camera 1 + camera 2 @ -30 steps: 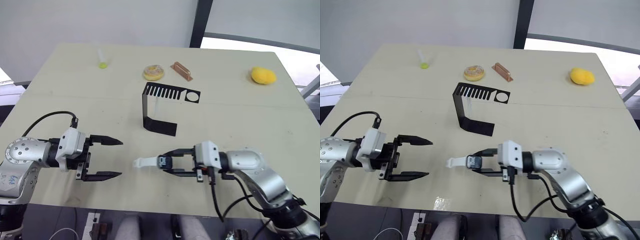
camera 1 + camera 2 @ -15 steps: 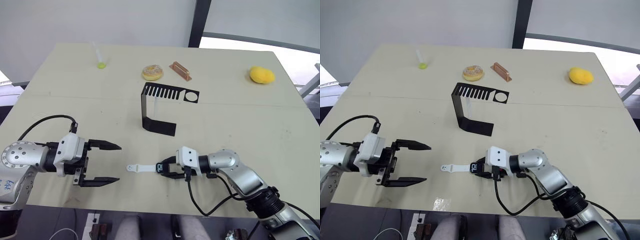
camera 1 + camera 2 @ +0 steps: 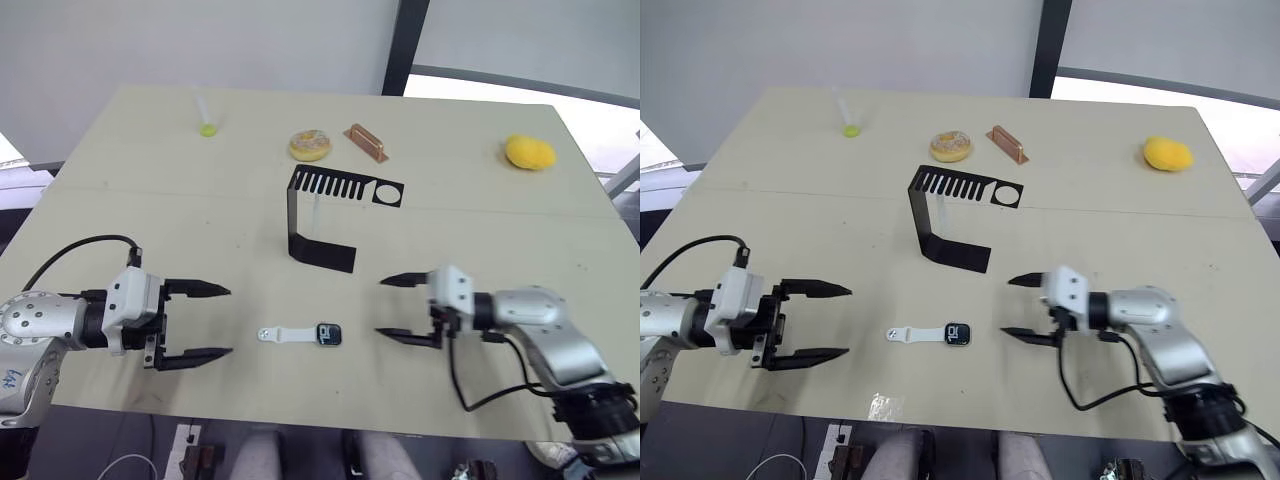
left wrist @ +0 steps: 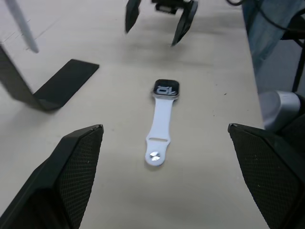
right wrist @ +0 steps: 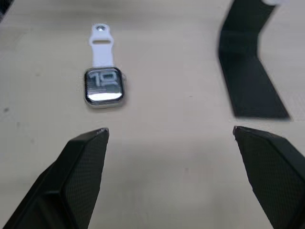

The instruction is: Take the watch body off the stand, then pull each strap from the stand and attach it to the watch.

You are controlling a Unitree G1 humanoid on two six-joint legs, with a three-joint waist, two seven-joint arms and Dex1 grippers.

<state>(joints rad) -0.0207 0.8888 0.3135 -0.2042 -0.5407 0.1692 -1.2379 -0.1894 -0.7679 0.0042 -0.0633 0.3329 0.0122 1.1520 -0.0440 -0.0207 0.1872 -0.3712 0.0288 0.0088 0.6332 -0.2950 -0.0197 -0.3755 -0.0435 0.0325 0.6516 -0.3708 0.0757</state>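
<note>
Black watch body (image 3: 329,334), white strap (image 3: 286,335), black stand (image 3: 322,222)

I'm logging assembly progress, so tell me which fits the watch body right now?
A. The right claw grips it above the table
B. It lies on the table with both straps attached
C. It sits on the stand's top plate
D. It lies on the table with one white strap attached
D: the watch body lies flat on the table with one white strap joined to it, between the open left claw and open right claw.
</note>
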